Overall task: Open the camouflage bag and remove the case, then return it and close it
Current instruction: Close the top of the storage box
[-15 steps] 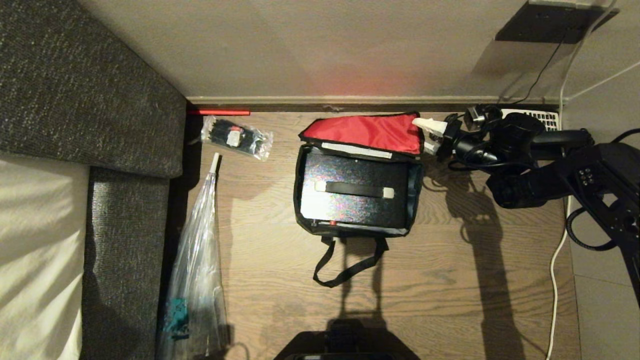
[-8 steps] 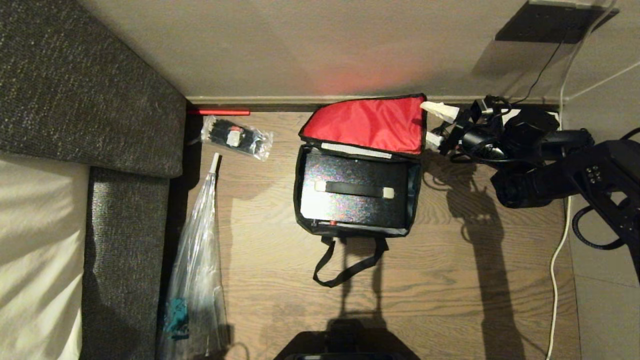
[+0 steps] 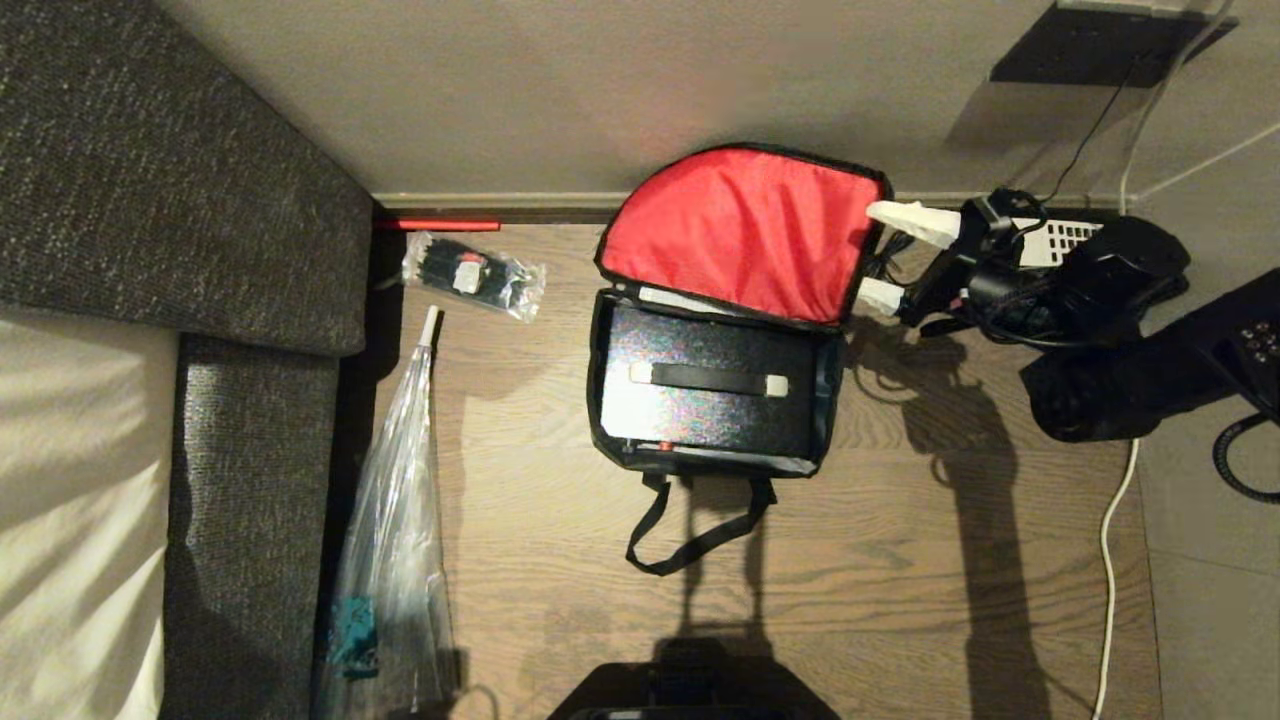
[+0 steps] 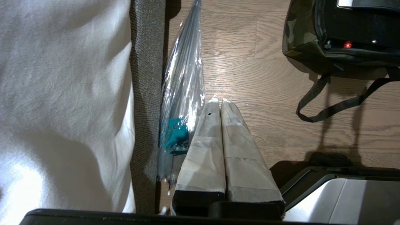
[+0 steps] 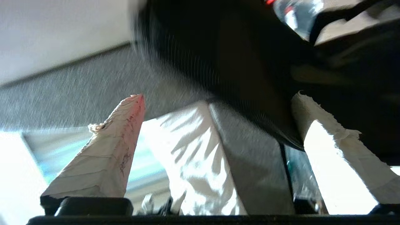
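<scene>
— Where do we have our black right arm (image 3: 1120, 330)?

— Reaching in level from the right, its right gripper (image 3: 893, 256) with white taped fingers (image 3: 915, 222) spread wide.

— And our left gripper (image 4: 218, 101)?

— Pointing down, its taped fingers (image 4: 207, 137) pressed together.

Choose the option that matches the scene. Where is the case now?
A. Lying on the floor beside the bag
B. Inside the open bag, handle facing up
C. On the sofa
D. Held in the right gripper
B: the head view shows the case lying inside the bag, whose red-lined lid is raised, with the case's handle on top; the right gripper, fingers apart, is at the lid's edge.
</scene>
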Robot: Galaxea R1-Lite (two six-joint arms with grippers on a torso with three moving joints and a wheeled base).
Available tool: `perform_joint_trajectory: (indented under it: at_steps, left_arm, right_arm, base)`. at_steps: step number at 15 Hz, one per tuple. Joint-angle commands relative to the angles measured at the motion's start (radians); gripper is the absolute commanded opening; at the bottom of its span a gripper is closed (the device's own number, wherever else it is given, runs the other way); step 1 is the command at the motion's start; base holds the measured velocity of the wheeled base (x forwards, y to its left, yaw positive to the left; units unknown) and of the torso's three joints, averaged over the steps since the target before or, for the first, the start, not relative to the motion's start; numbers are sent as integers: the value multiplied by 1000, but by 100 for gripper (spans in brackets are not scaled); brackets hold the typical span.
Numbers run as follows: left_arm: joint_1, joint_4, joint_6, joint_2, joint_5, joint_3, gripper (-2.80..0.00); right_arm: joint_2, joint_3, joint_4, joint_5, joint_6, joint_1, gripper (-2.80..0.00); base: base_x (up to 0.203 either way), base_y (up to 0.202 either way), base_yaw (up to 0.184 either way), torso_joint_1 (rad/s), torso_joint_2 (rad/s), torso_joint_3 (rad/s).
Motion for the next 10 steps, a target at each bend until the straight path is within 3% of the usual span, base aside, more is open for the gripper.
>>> perform_joint_trajectory:
  at_steps: [1,3,5,10]
  left_arm:
    - [0,0,0,0,0,0,-280]
    - [0,0,0,0,0,0,-280]
    - [0,0,0,0,0,0,-280]
    - [0,0,0,0,0,2,-280]
  right_arm:
    - [-49,36,-16,15,10,0,0]
    - [-85,83,-25,36,9,1,0]
    - [-173,253,-34,85,3,0,0]
    - [-294,444,-41,158,-16,-7,0]
  base:
    - [0,0,0,0,0,0]
    - [0,0,0,0,0,0]
    - [0,0,0,0,0,0]
    - [0,0,0,0,0,0]
